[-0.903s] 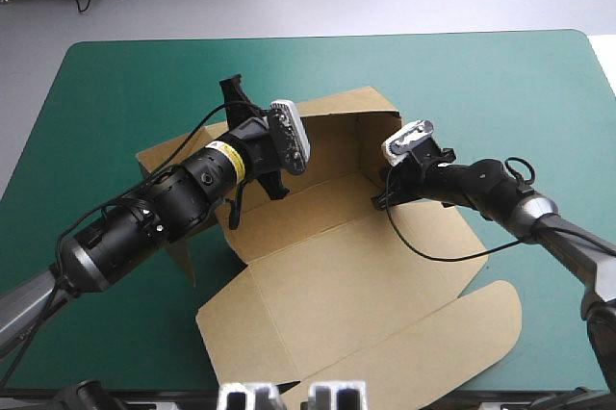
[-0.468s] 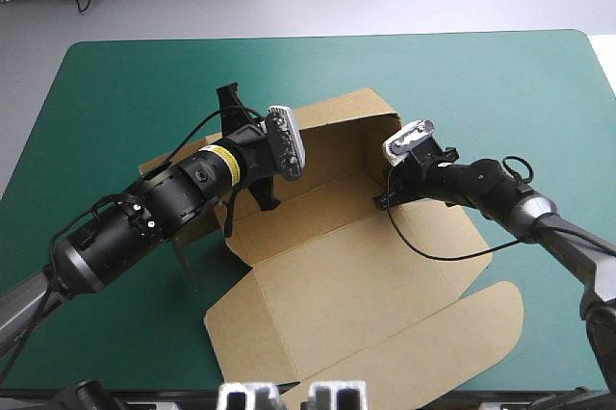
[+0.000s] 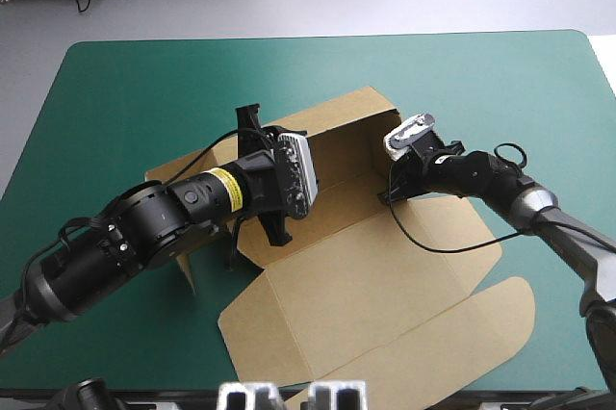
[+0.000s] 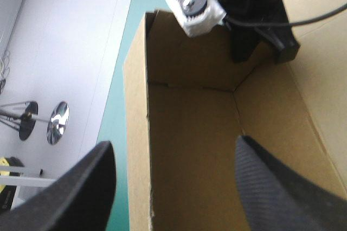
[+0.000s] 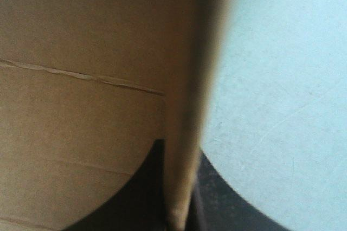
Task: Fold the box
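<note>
The brown box [image 3: 375, 275] lies in the middle of the high view on the teal-green cover [image 3: 125, 92]. Its far wall and its right end wall stand up. The wide lid lies flat toward the lower right of the frame.

The left gripper [image 4: 173, 141] is spread wide. In its wrist view, one black finger [image 4: 81, 187] is outside the long far wall, and the other finger is inside the box, so the edge of the wall runs between them. I cannot tell if either finger touches the board.

The right gripper [image 5: 179, 152] is pressed almost together, and it pinches the edge of the right end wall, right of centre in the high view.

Compared with the earlier pictures, the left arm has moved down and to the right in the frame, closer to the centre of the box. The whole box has also shifted a little to the right; the lower left corner of the lid and the rounded flap at the lower right both show this. The right gripper has kept its hold at nearly the same place.
</note>
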Available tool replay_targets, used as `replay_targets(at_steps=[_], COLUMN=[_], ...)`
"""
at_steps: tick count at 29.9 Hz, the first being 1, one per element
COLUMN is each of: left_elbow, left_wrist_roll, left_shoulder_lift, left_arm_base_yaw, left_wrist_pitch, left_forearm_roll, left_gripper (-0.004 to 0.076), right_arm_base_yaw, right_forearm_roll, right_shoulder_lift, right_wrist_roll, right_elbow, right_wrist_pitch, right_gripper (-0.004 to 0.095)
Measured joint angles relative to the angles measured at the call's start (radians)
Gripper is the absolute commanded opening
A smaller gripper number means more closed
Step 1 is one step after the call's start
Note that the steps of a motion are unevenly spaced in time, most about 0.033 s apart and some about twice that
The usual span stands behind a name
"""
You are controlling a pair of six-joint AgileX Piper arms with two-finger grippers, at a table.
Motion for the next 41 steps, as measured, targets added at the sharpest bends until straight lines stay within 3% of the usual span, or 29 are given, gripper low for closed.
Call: replay_targets(at_steps=[2, 3, 10, 20, 24, 30, 34, 41], left_elbow=[0.000, -0.001, -0.051, -0.224, -0.226, -0.226, -0.226, -0.226], left_wrist_roll=[-0.003, -0.017, -0.225, -0.283, -0.248, -0.216, -0.211, -0.211], left_shoulder_lift=[-0.015, -0.024, -0.049, -0.002, 0.075, 0.150, 0.160, 0.161], left_arm_base_yaw=[-0.015, -0.016, 0.134, 0.736, 0.970, 1.059, 1.059, 1.060], left_wrist_pitch=[-0.001, -0.001, 0.019, 0.244, 0.326, 0.385, 0.402, 0.410], left_forearm_roll=[-0.005, -0.005, 0.057, -0.207, -0.436, -0.542, -0.551, -0.537], left_gripper=[0.0053, -0.0015, 0.0014, 0.0013, 0.0013, -0.0010, -0.0010, -0.0010], right_arm_base_yaw=[0.000, 0.000, -0.003, -0.105, -0.143, -0.154, -0.154, -0.154], right_forearm_roll=[-0.038, -0.054, -0.153, -0.198, -0.207, -0.301, -0.372, -0.461], right_shoulder_lift=[0.000, 0.000, 0.000, -0.085, -0.144, -0.127, -0.078, 0.103], right_wrist_roll=[0.042, 0.059, 0.180, 0.239, 0.276, 0.427, 0.508, 0.586], right_elbow=[-0.009, -0.014, -0.051, -0.058, -0.106, -0.256, -0.356, -0.558], right_wrist_pitch=[0.014, 0.023, 0.097, 0.214, 0.396, 0.695, 0.832, 0.919], right_gripper=[-0.0020, -0.0020, -0.0020, -0.0020, -0.0020, -0.0020, -0.0020, -0.0020])
